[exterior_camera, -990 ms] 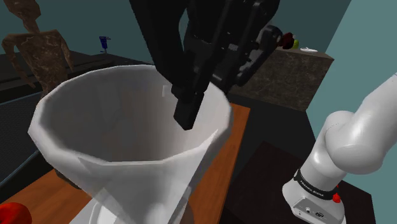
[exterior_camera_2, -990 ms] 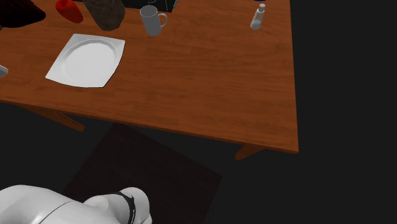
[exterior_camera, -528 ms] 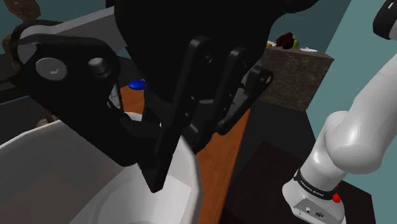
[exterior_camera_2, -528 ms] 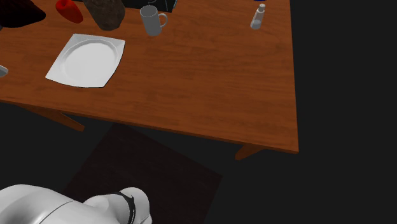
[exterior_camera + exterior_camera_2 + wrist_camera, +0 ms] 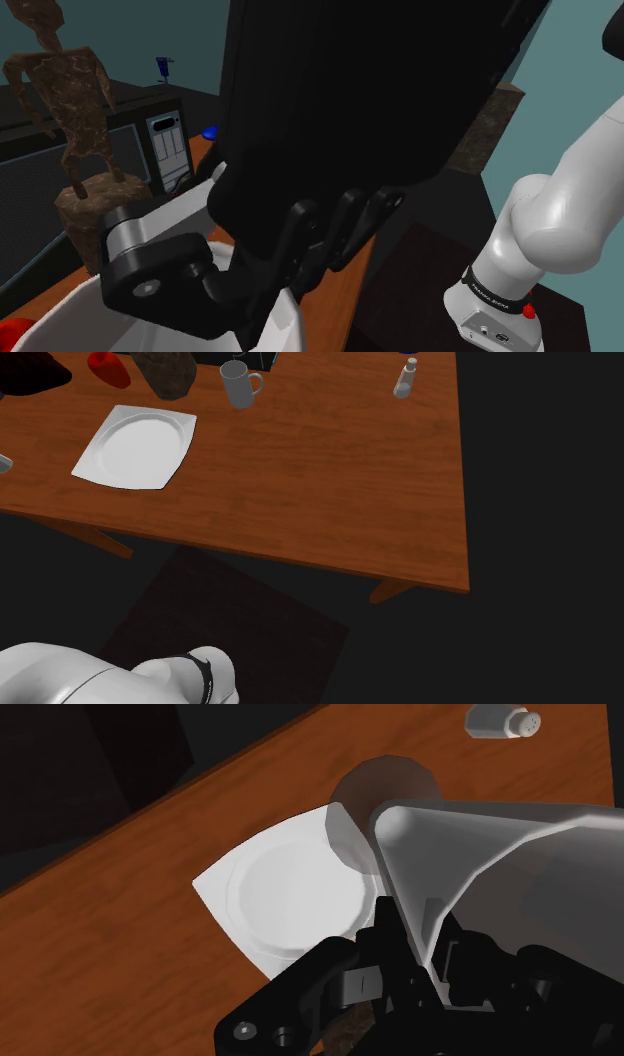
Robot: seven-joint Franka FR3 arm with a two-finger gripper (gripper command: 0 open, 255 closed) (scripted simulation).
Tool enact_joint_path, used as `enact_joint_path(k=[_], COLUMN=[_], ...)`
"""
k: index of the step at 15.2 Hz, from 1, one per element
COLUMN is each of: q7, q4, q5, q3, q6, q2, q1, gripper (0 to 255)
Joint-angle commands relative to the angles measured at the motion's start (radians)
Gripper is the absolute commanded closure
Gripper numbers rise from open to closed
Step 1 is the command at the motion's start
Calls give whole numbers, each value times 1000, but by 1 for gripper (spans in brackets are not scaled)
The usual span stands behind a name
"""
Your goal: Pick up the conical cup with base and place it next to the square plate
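As I watch by wrist camera, my gripper [image 5: 425,942] jaws pinch one wall of the white conical cup [image 5: 500,854], square plate [image 5: 270,894] beyond.

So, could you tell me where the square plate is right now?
The white square plate lies on the wooden table at the second exterior view's upper left, just below the brown statue's base, with the grey mug to its upper right.

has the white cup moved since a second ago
Yes. The white cup has sunk toward the shoulder view's bottom edge, now below the brown statue it earlier partly covered.
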Motion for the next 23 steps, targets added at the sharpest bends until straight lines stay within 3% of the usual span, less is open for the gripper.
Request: enact_joint_path(k=[1,23], q7=[-8,7], q4=[-34,-323], q5=[12,10], q3=[-7,26], q6=[27,323], q2=[-13,-3], q1=[3,9], gripper=[255,255])
